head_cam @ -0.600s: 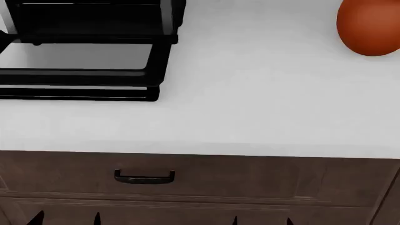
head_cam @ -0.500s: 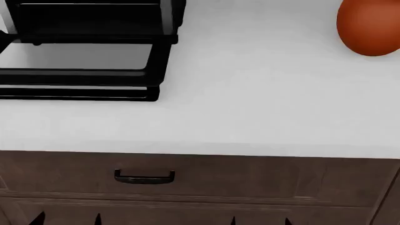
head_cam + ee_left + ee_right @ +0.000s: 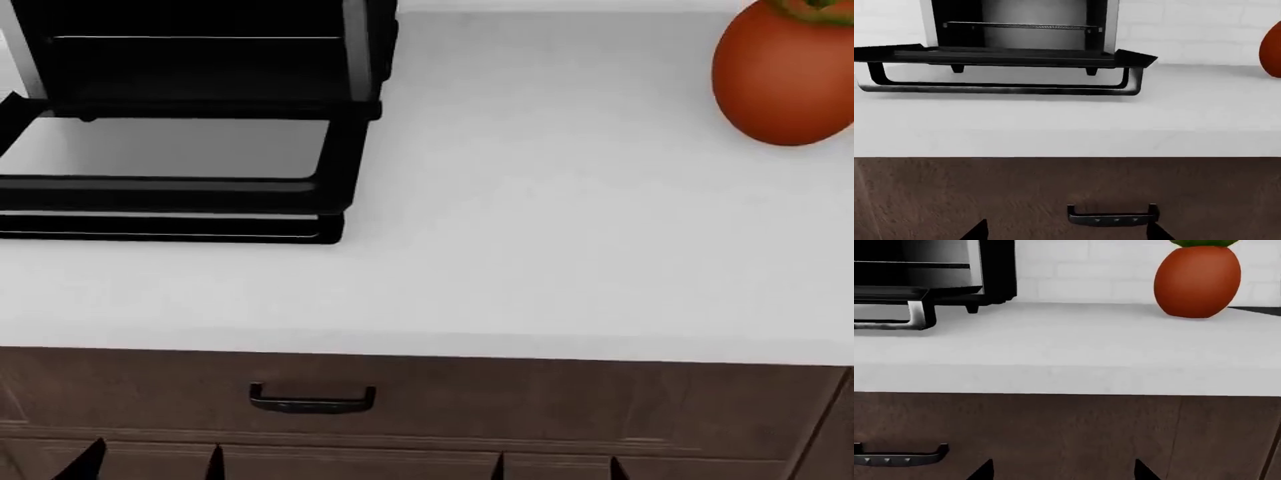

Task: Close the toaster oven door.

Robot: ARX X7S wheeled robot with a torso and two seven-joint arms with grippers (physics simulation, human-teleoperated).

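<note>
While the toaster oven is sitting at the back of the white worktop in the left wrist view, the toaster oven door is hanging wide open and lying flat out toward the front. Its bar handle is running along the front edge, just above the worktop. Inside the dark box a wire rack is showing. Below the worktop a brown drawer front is showing with a black drawer handle. Two dark tips of the left end effector are poking in at the edge, well apart — it is looking spread open and holding nothing.

In the head view, the toaster oven is standing at the far left of the worktop. The toaster oven door is lying flat in front of it, with light glass in its black frame. An orange-red plant pot is sitting far off at the other back corner. The drawer handle is showing below the worktop edge.

In the right wrist view, the plant pot is standing near the brick wall with a green top. The toaster oven is off to one side. The two dark tips of the right end effector are sitting well apart — open, with nothing between them.
</note>
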